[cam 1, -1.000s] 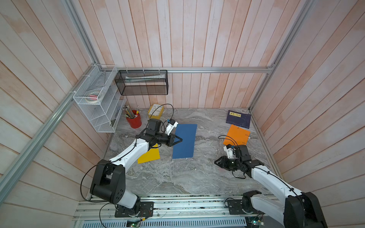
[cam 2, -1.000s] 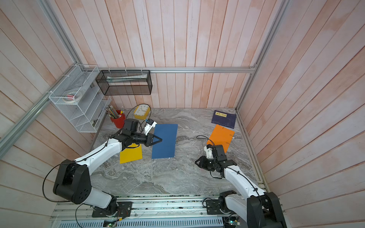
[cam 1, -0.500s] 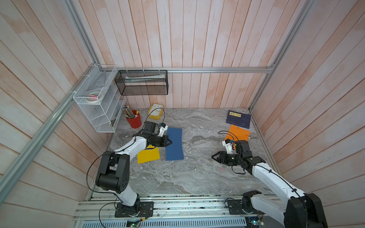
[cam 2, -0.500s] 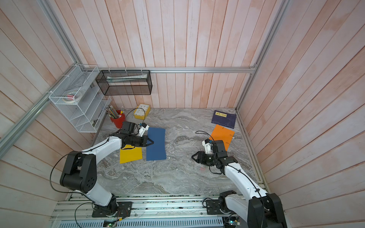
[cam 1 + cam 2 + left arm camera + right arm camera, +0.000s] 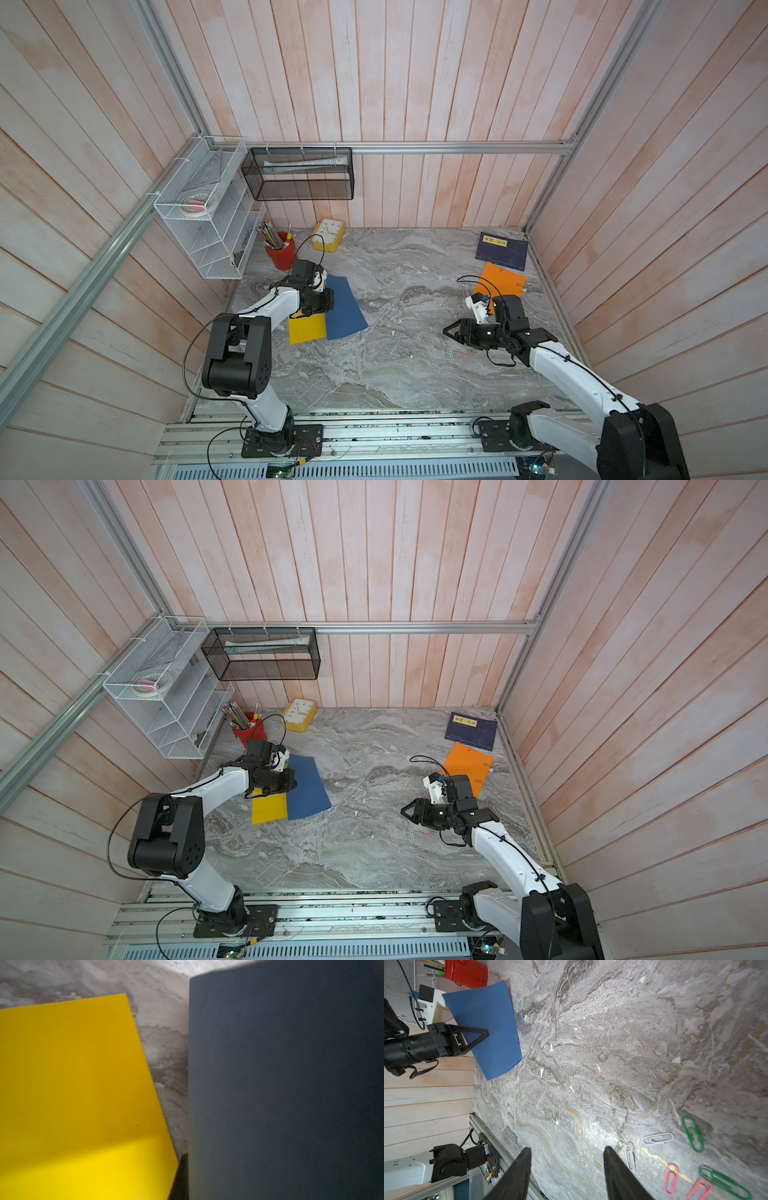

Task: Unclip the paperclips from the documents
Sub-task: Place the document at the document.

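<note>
My left gripper is shut on the left edge of the blue document, which lies curled and overlaps the yellow document. In the right wrist view its triangular fingers pinch that blue sheet. The left wrist view is filled by the yellow sheet and the blue sheet. The orange document lies flat at the right. My right gripper is open and empty, low over bare marble. Several loose paperclips lie beside it: silver, green, pink.
A red pencil cup and a yellow clock stand at the back left. A white wire rack and a black mesh basket hang on the walls. A navy booklet lies behind the orange sheet.
The left gripper has pulled the blue sheet leftward until it overlaps the yellow one. The right gripper's jaws have opened wider and it has shifted slightly away from the paperclips.
</note>
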### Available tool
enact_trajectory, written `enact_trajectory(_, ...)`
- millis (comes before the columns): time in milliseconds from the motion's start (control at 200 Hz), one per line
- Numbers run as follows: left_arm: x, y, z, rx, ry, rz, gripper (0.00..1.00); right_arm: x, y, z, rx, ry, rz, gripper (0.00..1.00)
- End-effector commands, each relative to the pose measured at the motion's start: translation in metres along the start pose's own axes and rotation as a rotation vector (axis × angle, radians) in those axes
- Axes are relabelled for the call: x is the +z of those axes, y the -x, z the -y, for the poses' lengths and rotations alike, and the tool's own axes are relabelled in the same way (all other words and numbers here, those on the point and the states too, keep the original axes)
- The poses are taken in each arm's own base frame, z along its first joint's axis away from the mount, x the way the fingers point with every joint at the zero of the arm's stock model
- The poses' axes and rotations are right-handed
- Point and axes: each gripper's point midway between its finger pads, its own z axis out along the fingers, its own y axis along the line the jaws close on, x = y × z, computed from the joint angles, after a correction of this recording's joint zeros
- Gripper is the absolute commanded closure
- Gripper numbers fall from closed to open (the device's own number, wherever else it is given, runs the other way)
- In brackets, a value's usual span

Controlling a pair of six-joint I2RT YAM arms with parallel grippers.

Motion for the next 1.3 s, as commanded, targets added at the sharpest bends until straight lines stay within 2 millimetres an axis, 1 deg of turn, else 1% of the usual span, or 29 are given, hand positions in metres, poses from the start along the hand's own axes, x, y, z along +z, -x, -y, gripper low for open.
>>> enact_trajectory(0, 0.005, -0.006, -0.026, -0.012, 0.114, -0.026, 1.00, -0.001, 0.007, -0.012, -0.041, 0.035, 0.008, 0.42)
enact_trajectory(70, 0.006, -0.006, -0.032, -0.013, 0.138, -0.033, 1.00, -0.002, 0.008, -0.012, -0.044, 0.036, 0.010, 0.42)
enact_trajectory(105, 0.007, -0.007, -0.034, -0.017, 0.152, -0.035, 0.97, -0.002, 0.008, -0.013, -0.045, 0.038, 0.010, 0.41)
enact_trajectory(255, 0.005, -0.005, -0.040, -0.030, 0.187, -0.030, 0.77, -0.001, 0.009, -0.012, -0.046, 0.037, 0.012, 0.41)
enact_trajectory(360, 0.000, -0.003, -0.046, -0.037, 0.225, -0.017, 0.66, -0.001, 0.011, -0.013, -0.047, 0.036, 0.015, 0.41)
enact_trajectory(470, -0.006, 0.000, -0.050, -0.046, 0.249, 0.003, 0.59, -0.001, 0.014, -0.013, -0.056, 0.025, 0.023, 0.40)
enact_trajectory(570, -0.013, 0.005, -0.051, -0.050, 0.264, 0.026, 0.56, -0.002, 0.021, -0.010, -0.060, 0.003, 0.040, 0.39)
enact_trajectory(645, -0.019, 0.009, -0.051, -0.054, 0.273, 0.047, 0.53, -0.004, 0.029, -0.007, -0.058, -0.020, 0.065, 0.39)
enact_trajectory(760, -0.034, 0.017, -0.048, -0.051, 0.281, 0.095, 0.48, -0.012, 0.045, 0.006, -0.039, -0.077, 0.115, 0.38)
enact_trajectory(870, -0.048, 0.028, -0.037, -0.037, 0.249, 0.156, 0.44, -0.022, 0.066, 0.023, -0.019, -0.138, 0.178, 0.37)
enact_trajectory(930, -0.056, 0.036, -0.023, -0.020, 0.186, 0.205, 0.43, -0.027, 0.078, 0.037, -0.003, -0.186, 0.211, 0.36)
enact_trajectory(990, -0.062, 0.040, -0.008, -0.005, 0.106, 0.243, 0.40, -0.032, 0.090, 0.052, 0.019, -0.233, 0.242, 0.35)
enact_trajectory(1050, -0.065, 0.044, 0.008, 0.012, 0.024, 0.273, 0.39, -0.037, 0.102, 0.069, 0.046, -0.287, 0.272, 0.34)
enact_trajectory(1195, -0.062, 0.045, 0.038, 0.036, -0.118, 0.289, 0.38, -0.047, 0.134, 0.101, 0.070, -0.406, 0.336, 0.31)
enact_trajectory(1290, -0.059, 0.045, 0.056, 0.057, -0.185, 0.295, 0.38, -0.046, 0.153, 0.120, 0.087, -0.476, 0.345, 0.31)
